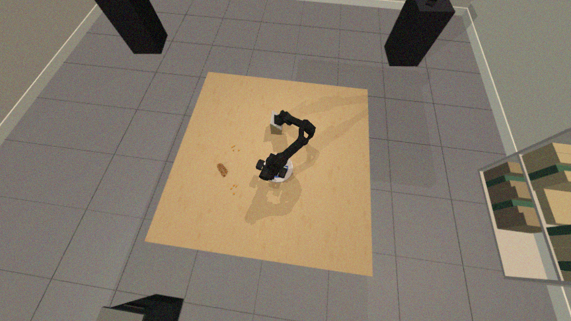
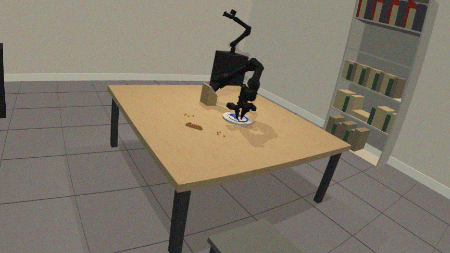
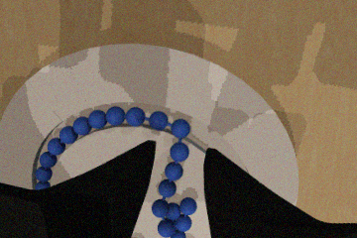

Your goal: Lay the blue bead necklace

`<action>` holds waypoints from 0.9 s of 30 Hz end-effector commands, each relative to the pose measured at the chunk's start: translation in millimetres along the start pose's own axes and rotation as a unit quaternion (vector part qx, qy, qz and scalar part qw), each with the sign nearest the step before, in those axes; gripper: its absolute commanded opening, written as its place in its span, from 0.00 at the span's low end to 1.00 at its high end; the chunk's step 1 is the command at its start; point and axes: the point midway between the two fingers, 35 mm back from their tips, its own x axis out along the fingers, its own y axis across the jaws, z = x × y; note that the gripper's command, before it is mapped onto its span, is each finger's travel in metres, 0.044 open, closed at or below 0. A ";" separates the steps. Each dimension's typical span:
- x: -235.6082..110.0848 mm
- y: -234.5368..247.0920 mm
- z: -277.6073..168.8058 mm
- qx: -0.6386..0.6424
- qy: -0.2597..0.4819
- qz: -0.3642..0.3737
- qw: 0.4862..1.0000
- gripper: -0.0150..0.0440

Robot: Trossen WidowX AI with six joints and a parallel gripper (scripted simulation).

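The round grey bead board [image 3: 133,74] [image 2: 229,116] [image 1: 287,174] lies on the wooden table. The blue bead necklace [image 3: 174,172] [image 2: 245,120] lies on it. One part follows the curved groove at the upper left; another part runs straight down across the middle and bunches into a small clump near the bottom. My gripper [image 3: 180,154] [image 2: 239,116] [image 1: 267,172] points down at the board. Its fingers stand close on either side of the straight strand, with small gaps showing between them and the beads.
A brown bead strand [image 1: 221,169] [image 2: 194,126] lies to the left of the board. Loose orange beads [image 1: 234,147] [image 2: 189,115] and more loose beads [image 1: 233,186] [image 2: 220,133] lie scattered nearby. A tan block [image 1: 276,120] [image 2: 208,94] stands by the arm's base.
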 end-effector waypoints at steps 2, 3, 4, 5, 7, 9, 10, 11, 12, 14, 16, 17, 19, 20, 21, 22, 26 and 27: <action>8.7 -0.1 -2.6 0.003 0.003 0.002 1.000 0.46; 8.9 -0.1 -2.7 0.003 0.003 0.002 1.000 0.46; 8.9 -0.1 -2.7 0.003 0.003 0.002 1.000 0.46; 8.9 -0.1 -2.7 0.003 0.003 0.002 1.000 0.46; 6.7 0.1 -1.4 0.001 0.002 0.000 1.000 0.41; 6.7 0.1 -1.4 0.001 0.002 0.000 1.000 0.32; 6.7 0.1 -1.4 0.001 0.002 0.000 1.000 0.28; 6.7 0.1 -1.4 0.001 0.002 0.000 1.000 0.25; 6.7 0.1 -1.4 0.001 0.002 0.000 1.000 0.25; 6.7 0.1 -1.4 0.001 0.002 0.000 1.000 0.25; 6.7 0.1 -1.4 0.001 0.002 0.000 1.000 0.25; 6.7 0.1 -1.4 0.001 0.002 0.000 1.000 0.25; 6.7 0.1 -1.4 0.001 0.002 0.000 1.000 0.25; 6.7 0.1 -1.4 0.001 0.002 0.000 1.000 0.25; 6.7 0.1 -1.4 0.001 0.002 0.000 1.000 0.25; 6.7 0.1 -1.4 0.001 0.002 0.000 1.000 0.25; 6.7 0.1 -1.4 0.001 0.002 0.000 1.000 0.25; 6.7 0.1 -1.4 0.001 0.002 0.000 1.000 0.25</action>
